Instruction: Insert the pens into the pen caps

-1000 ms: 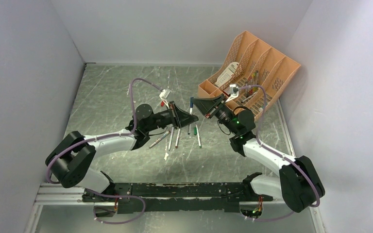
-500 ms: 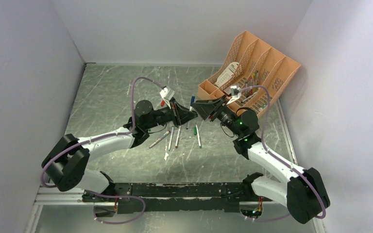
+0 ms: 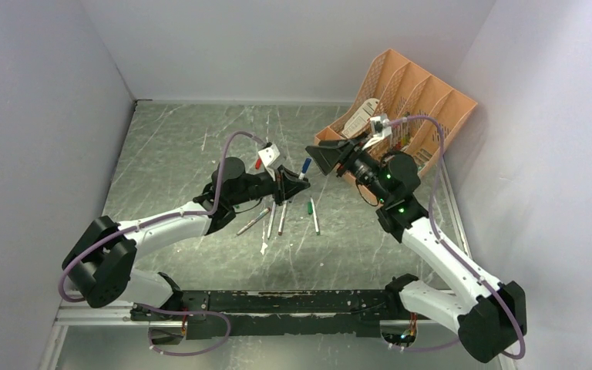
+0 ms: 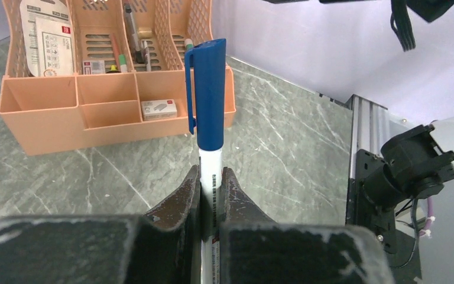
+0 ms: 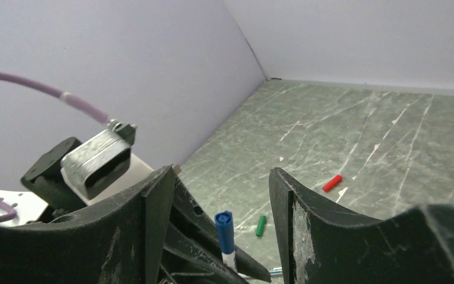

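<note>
Pen (image 4: 210, 177) w/ blue cap (image 4: 209, 94) seated on its tip is held above the centre of the bench (image 3: 177, 154), barrel clamped betw. the jaws of the left gripper (image 4: 211, 192). Right gripper (image 5: 221, 177) faces it close by, jaws apart, gripping nothing. Loose pens (image 3: 281, 218) lie on the bench below, w/ green cap (image 5: 261, 225) & red cap (image 5: 331, 183) nearby. Orange desk organiser (image 4: 115, 118) sits at far-right corner.

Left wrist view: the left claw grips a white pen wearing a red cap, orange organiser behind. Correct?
No: the cap is blue, not red, as the left wrist view shows. The rest holds: the left claw grips the white pen, with the orange organiser behind.
</note>
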`<move>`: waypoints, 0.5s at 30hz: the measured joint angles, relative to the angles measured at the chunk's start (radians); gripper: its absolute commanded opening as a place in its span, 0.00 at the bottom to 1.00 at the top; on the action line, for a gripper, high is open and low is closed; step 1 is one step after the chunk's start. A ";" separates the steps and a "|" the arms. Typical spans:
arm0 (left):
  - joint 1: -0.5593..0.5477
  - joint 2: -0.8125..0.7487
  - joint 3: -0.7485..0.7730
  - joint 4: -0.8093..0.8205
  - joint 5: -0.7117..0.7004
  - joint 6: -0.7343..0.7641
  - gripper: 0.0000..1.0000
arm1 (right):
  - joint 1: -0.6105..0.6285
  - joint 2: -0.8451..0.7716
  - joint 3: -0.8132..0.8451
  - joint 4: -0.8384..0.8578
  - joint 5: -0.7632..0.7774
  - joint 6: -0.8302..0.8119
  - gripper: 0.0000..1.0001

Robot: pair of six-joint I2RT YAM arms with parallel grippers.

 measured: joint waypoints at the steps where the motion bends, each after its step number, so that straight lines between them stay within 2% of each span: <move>1: -0.001 0.000 0.001 -0.005 -0.002 0.012 0.07 | 0.000 0.015 0.018 -0.016 0.001 -0.010 0.58; 9: -0.002 0.000 0.002 -0.041 -0.019 0.048 0.07 | 0.005 0.104 0.052 -0.100 0.005 -0.040 0.51; 15: -0.002 0.008 0.002 -0.032 -0.021 0.037 0.07 | 0.042 0.111 0.052 -0.111 0.006 -0.051 0.45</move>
